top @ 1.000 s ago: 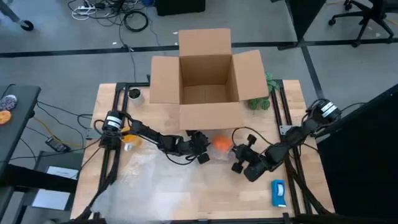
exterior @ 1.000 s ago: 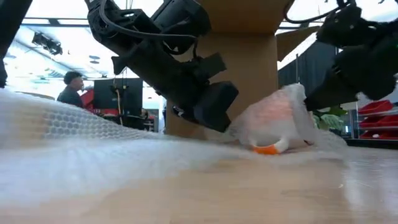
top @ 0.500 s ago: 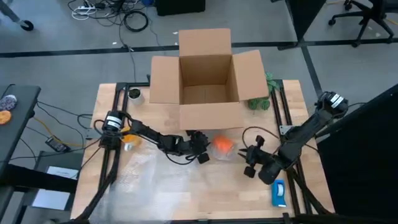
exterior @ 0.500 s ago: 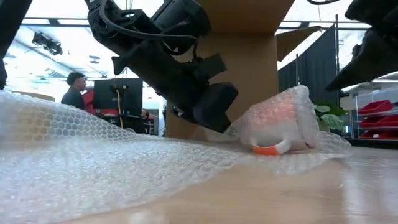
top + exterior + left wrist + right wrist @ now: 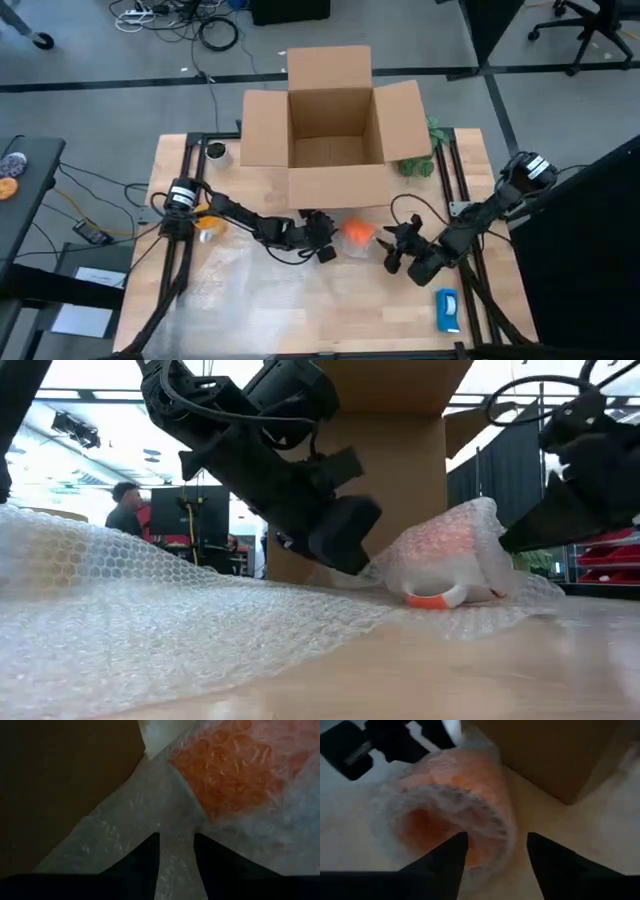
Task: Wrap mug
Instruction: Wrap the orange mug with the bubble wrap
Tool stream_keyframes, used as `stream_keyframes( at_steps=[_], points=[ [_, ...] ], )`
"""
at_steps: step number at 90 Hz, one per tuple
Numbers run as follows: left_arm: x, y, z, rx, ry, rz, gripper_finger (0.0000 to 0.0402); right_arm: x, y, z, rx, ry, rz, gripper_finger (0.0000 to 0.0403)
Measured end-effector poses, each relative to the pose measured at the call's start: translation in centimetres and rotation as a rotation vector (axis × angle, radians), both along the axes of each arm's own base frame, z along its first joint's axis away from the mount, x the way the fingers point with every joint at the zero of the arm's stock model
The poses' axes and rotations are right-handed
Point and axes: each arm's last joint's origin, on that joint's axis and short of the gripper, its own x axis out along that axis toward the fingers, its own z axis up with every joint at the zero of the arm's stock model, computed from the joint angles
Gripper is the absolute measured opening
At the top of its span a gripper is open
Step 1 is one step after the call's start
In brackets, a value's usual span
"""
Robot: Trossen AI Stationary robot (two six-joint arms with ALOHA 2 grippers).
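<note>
The orange mug [image 5: 358, 233] lies on its side in front of the cardboard box, covered in bubble wrap [image 5: 450, 550]; an orange part [image 5: 432, 599] shows at the bottom. The rest of the bubble wrap sheet [image 5: 225, 290] spreads over the table's near left. My left gripper [image 5: 325, 245] is just left of the mug, partly open over the wrap. My right gripper [image 5: 392, 250] stands open just right of the mug, its fingers [image 5: 452, 855] facing the mug's wrapped mouth [image 5: 440, 820] and touching nothing I can see. My left gripper has a flat stretch of bubble wrap [image 5: 175, 862] beneath its two parted fingers, right beside the covered mug. The fingers come from the table's left, slanting down. The wrap runs from the fingers up over the mug, which rests on the table.
An open cardboard box [image 5: 330, 130] stands right behind the mug. A flat blue-and-white object [image 5: 447, 310] lies near the front right edge. A green plant-like thing [image 5: 420, 160] sits right of the box. A person [image 5: 125, 510] shows in the room beyond.
My right gripper has drawn back from the wrapped mug toward the table's near right, then come part of the way back toward it. The wrap stays draped over the mug. My left gripper has kept its place.
</note>
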Motion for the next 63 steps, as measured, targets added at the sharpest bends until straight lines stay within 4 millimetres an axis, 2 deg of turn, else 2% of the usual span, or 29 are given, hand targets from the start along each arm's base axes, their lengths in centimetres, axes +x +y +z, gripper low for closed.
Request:
stream_keyframes(
  at_steps=[15,27,36,51,63],
  points=[
    [0.1,0.4,0.0,-0.005,-0.004,0.008,0.0108,2.3,-1.4,-1.2,-0.084,0.033,-0.03,0.0212],
    [0.0,0.5,-0.1,-0.002,0.008,0.013,0.0108,4.2,-2.2,-2.2,-0.074,0.046,0.036,0.0208],
    [-0.1,0.6,-0.2,0.006,0.021,0.022,0.0108,5.0,-2.3,-2.3,-0.109,0.023,0.07,0.0198],
    [-0.3,0.8,-0.4,0.001,0.035,0.038,0.0108,5.4,-2.4,-1.9,-0.159,0.002,0.077,0.0166],
    [-0.5,1.0,-0.7,-0.006,0.042,0.046,0.0108,5.9,-2.3,-1.5,-0.215,0.019,0.09,0.0112]
  ],
)
